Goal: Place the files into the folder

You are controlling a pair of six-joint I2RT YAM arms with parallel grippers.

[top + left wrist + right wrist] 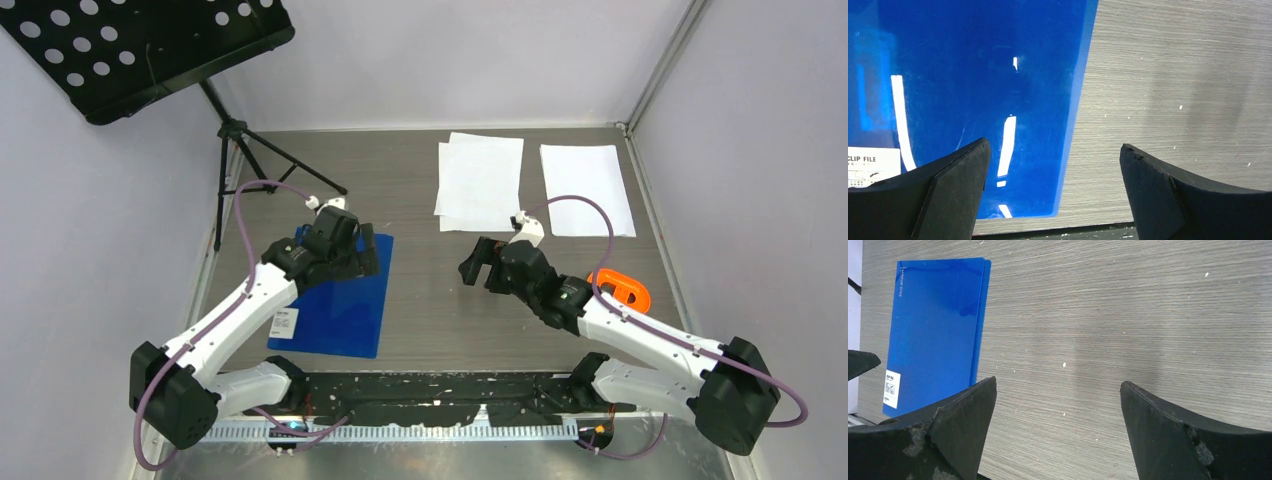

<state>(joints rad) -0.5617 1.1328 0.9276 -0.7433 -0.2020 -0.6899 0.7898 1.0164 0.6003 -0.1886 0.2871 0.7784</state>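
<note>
Thin bright blue plastic folder (335,300) lies flat and closed on the grey wood-grain table (430,300), lower left of the top view. A small white label (284,322) sits at its near left corner.

The files are plain white paper sheets in two lots at the upper middle and upper right. One is a slightly fanned stack (480,180); the other is a separate sheet (587,188) just beside it. Both are well apart from the folder.

Left gripper (350,255) hangs over the folder's far edge. In the left wrist view its jaws are spread wide with nothing held. One finger (943,195) is over the blue cover and the other is over bare table, with the folder's long edge running between them.

Right gripper (478,266) is at mid-table, between the folder and the sheets. It is also wide open with nothing held, and the right wrist view shows only bare wood between its fingers (948,435). The folder (933,335) is at that view's upper left.

An orange plastic ring-shaped object (622,288) lies beside the right arm. A black perforated music stand (150,50) fills the upper left corner.
</note>
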